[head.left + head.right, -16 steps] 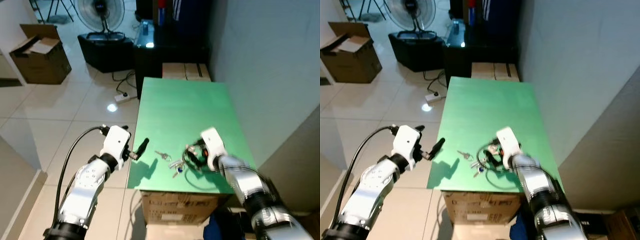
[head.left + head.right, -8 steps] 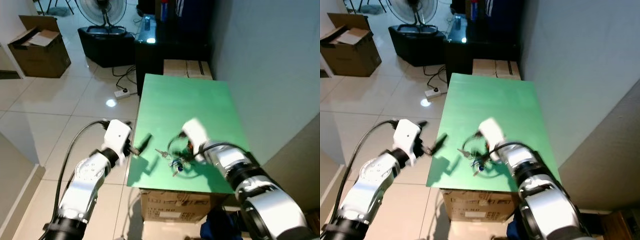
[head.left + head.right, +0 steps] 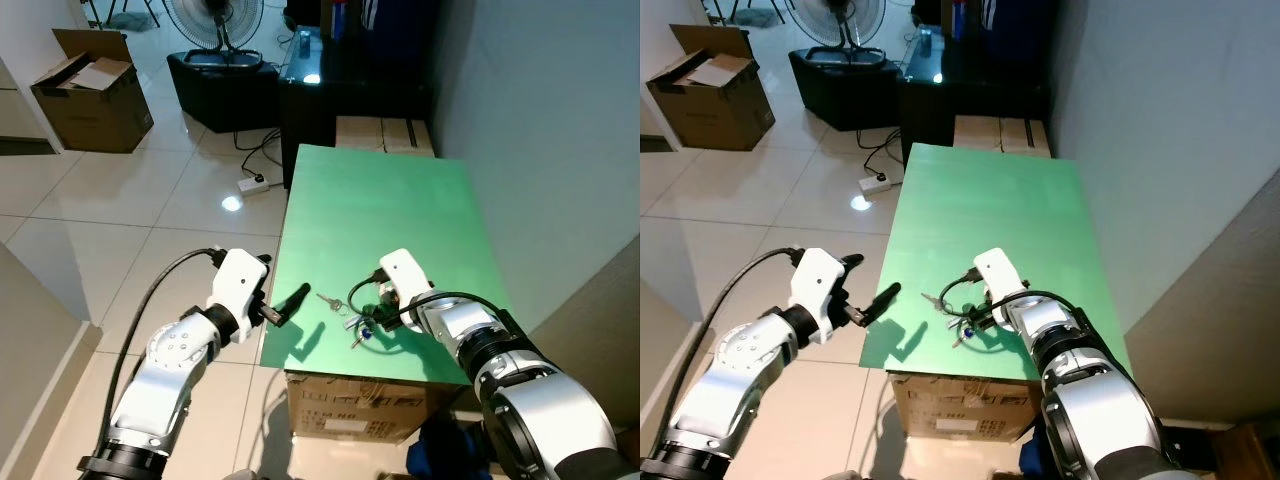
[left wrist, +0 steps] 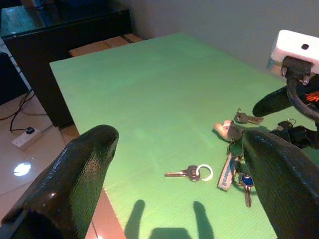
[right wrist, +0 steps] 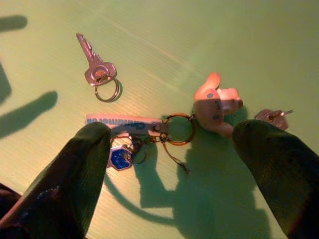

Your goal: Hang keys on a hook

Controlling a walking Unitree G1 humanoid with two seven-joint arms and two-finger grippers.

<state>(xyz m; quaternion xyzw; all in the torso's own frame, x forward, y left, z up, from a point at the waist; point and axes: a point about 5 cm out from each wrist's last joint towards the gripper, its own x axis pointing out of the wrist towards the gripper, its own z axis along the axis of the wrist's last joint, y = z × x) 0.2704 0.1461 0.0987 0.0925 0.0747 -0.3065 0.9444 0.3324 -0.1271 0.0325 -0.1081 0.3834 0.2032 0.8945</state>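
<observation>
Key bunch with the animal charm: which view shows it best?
Right wrist view: the key bunch lies large between the open right gripper fingers, with charm, ring and strap distinct. Left wrist view shows it smaller, beside the single key. The eye views show it tiny on the green table.

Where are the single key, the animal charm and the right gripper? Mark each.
single key [image 5: 98,72], right wrist view, on its head by the ring.
animal charm [image 5: 214,105], right wrist view, on its body.
right gripper [image 3: 368,322], left eye view, between its fingertips.
</observation>
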